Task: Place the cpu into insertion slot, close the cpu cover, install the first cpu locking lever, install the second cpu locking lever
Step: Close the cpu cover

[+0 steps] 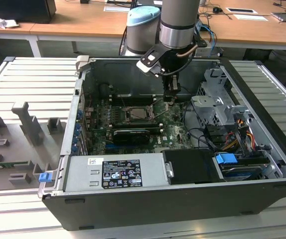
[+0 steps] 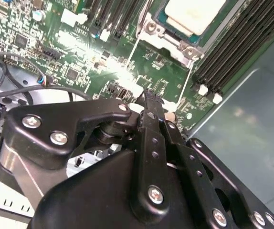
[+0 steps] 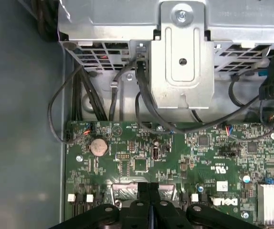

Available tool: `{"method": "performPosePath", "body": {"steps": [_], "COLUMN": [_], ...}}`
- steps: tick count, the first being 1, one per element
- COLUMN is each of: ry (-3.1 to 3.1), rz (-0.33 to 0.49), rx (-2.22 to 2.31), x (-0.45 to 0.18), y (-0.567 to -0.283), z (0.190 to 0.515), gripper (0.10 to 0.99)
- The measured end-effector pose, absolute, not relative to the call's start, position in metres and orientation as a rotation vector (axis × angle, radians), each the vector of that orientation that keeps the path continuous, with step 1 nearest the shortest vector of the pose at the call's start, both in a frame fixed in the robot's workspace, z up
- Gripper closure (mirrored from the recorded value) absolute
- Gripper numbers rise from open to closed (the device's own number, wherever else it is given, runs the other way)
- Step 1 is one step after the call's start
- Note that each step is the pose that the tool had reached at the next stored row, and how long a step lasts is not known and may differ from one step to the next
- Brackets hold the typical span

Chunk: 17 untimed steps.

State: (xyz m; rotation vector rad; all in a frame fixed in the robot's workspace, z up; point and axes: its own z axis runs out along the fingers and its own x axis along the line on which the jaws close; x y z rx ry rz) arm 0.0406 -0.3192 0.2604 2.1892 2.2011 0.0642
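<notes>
- Claw (image 1: 169,98) hung low inside the open case (image 1: 148,211), just beside the slot (image 2: 151,28), on the exterior view's right of it.
- Its two fingers (image 3: 139,212) were pressed together in both wrist views. I saw nothing pinched between them.
- Their tips sat close over the green board (image 3: 137,160), near one corner of the slot's shiny rim.
- The cpu (image 2: 189,12) lay flat in the slot with its pale top up. So I think the first step was done.
- I could not tell if the cover was down over the cpu.
- I could not tell if the levers were locked either. With the claw shut and right by the slot, my guess is that the work was at one of those later steps.
- Long black memory slots (image 2: 232,52) ran along the side of the slot.
- A black and white label (image 1: 120,173) with small print and marks sat on the grey box (image 1: 80,174) at the front of the case.
- More white print showed on the board near the claw in the first wrist view.
</notes>
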Motion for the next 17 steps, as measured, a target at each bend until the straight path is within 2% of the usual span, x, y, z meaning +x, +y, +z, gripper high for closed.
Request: {"method": "performPosePath", "body": {"steps": [17], "ry": [2.208], "rz": [0.057], "rx": [2.189], "x": [0.059], "y": [-0.318], "z": [0.247], "gripper": [0.98]}}
